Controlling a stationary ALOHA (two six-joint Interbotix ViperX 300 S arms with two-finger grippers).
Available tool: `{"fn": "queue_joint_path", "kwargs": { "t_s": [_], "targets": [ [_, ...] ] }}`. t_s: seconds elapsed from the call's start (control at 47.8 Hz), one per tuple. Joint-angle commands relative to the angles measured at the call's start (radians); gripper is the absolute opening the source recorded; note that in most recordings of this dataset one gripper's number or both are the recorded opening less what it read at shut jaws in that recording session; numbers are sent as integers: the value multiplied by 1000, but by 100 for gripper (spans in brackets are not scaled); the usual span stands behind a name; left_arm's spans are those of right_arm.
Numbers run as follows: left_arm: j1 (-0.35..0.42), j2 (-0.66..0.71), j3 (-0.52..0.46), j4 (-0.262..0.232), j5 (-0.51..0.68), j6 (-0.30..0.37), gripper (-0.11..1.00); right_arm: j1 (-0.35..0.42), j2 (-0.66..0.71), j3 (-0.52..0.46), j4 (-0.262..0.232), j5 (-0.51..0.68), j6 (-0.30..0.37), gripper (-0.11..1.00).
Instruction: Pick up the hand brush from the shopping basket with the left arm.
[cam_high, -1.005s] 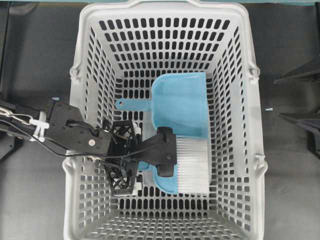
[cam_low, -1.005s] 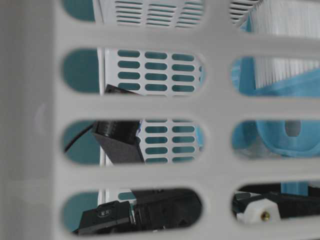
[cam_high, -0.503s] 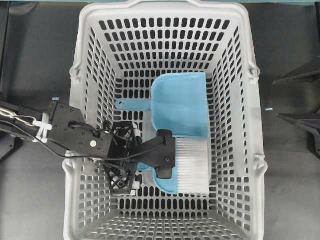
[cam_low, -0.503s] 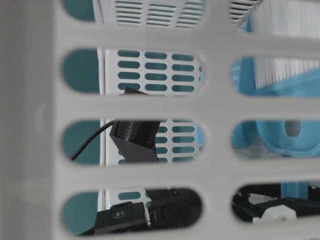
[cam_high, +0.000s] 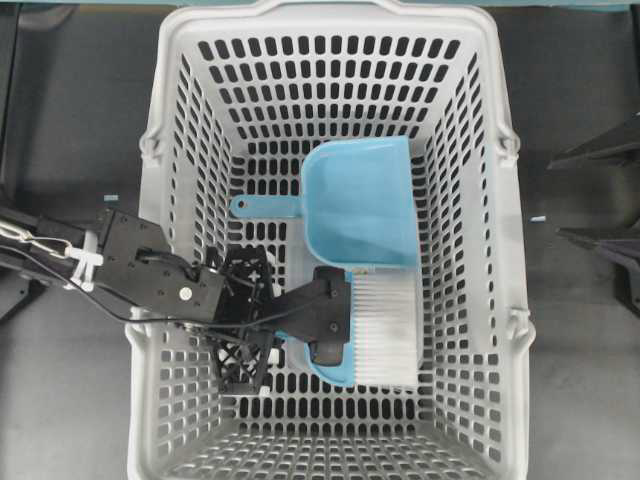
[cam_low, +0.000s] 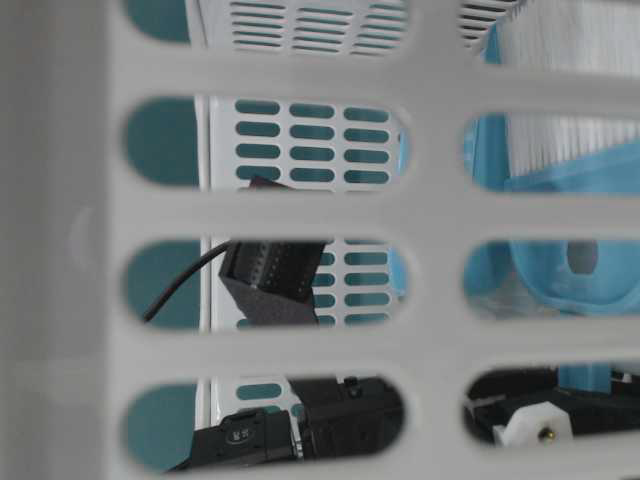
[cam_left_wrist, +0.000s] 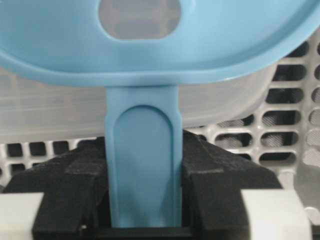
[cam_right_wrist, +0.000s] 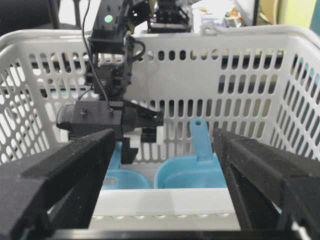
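The light-grey shopping basket fills the overhead view. The hand brush lies on its floor, white bristles to the right and blue head partly under the wrist camera. My left gripper reaches in over the left wall. In the left wrist view the thin blue handle stands between the black fingers, which press on both its sides, so the left gripper is shut on it. My right gripper is open outside the basket's right wall, with nothing in it.
A matching light-blue dustpan lies just beyond the brush, handle pointing left, touching the bristles' far edge. The basket's slotted walls stand high around the left arm. The table-level view looks through a wall slot at the brush head.
The left gripper's fingers have closed in on the brush handle from wide open. The dustpan has shifted slightly toward the far wall. The right gripper has not moved.
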Motion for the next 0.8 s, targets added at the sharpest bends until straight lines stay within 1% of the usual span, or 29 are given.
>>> {"fn": "queue_joint_path", "kwargs": {
  "t_s": [0.0, 0.147, 0.272, 0.461, 0.607, 0.712, 0.775],
  "targets": [
    [-2, -21, -21, 3, -3, 2, 23, 2, 6, -8, 3, -8, 0, 76],
    [-3, -54, -64, 2, 17, 2, 23, 2, 6, -8, 3, -8, 0, 76],
    [-3, -101, -127, 3, 89, 2, 23, 2, 6, -8, 3, -8, 0, 76],
    [6, -190, -230, 3, 272, 0, 23, 2, 6, -8, 3, -8, 0, 76],
    [8, -252, -342, 3, 449, 0, 23, 2, 5, -8, 3, -8, 0, 76],
    [9, -272, -430, 3, 546, 0, 23, 2, 3, -8, 3, -8, 0, 76],
    [8, -273, -462, 5, 580, 0, 23, 2, 3, -8, 3, -9, 0, 76]
  ]
}}
